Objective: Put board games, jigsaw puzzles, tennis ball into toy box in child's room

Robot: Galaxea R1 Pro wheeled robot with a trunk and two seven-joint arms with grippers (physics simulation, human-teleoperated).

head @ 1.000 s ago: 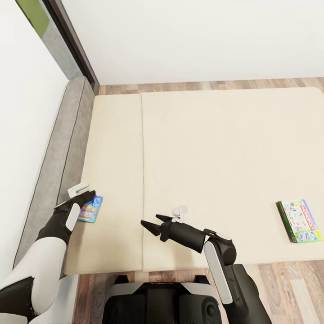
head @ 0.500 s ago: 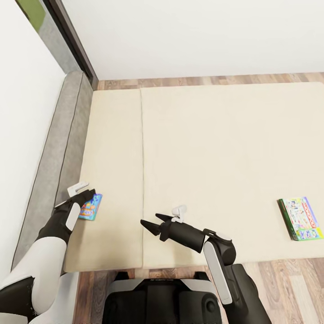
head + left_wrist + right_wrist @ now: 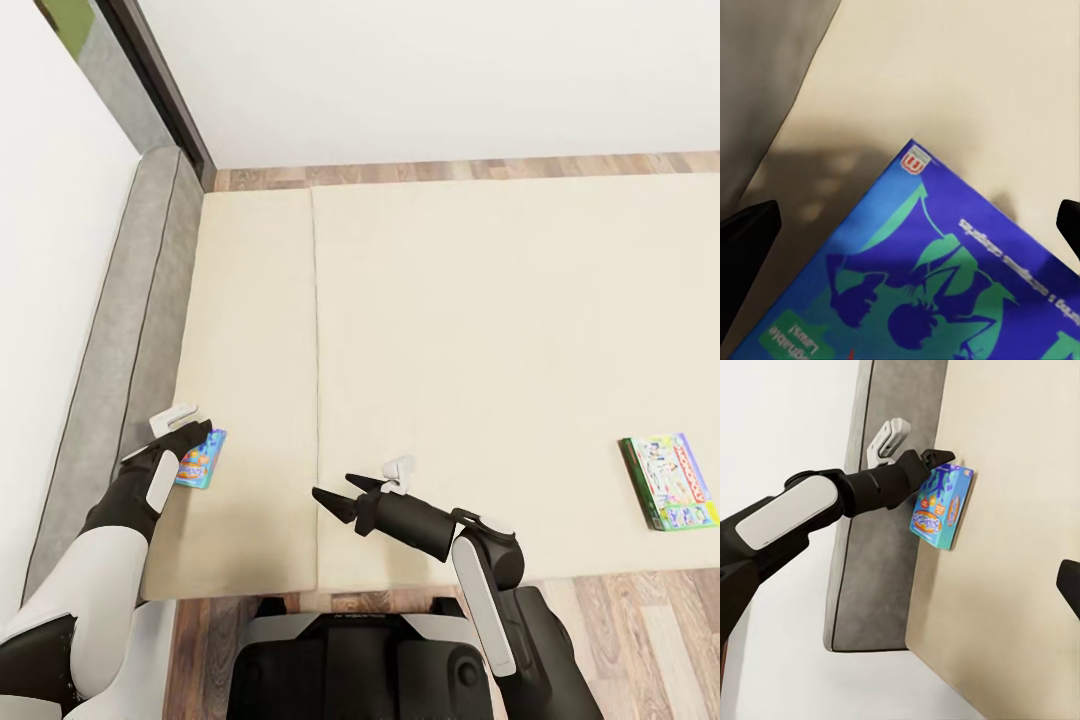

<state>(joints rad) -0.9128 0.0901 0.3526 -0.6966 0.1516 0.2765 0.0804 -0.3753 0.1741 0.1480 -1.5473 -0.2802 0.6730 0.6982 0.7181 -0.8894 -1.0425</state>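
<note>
Left gripper (image 3: 200,432) — seemingly open — over blue board game (image 3: 202,459).

Beyond the right claw (image 3: 333,496) the bed (image 3: 480,330) lies bare and open as far as the white Monopoly game (image 3: 672,481) near its far right edge. The left claw (image 3: 195,432) has the grey headboard (image 3: 120,340) close beside it and the blue game (image 3: 202,459) directly beneath.
</note>
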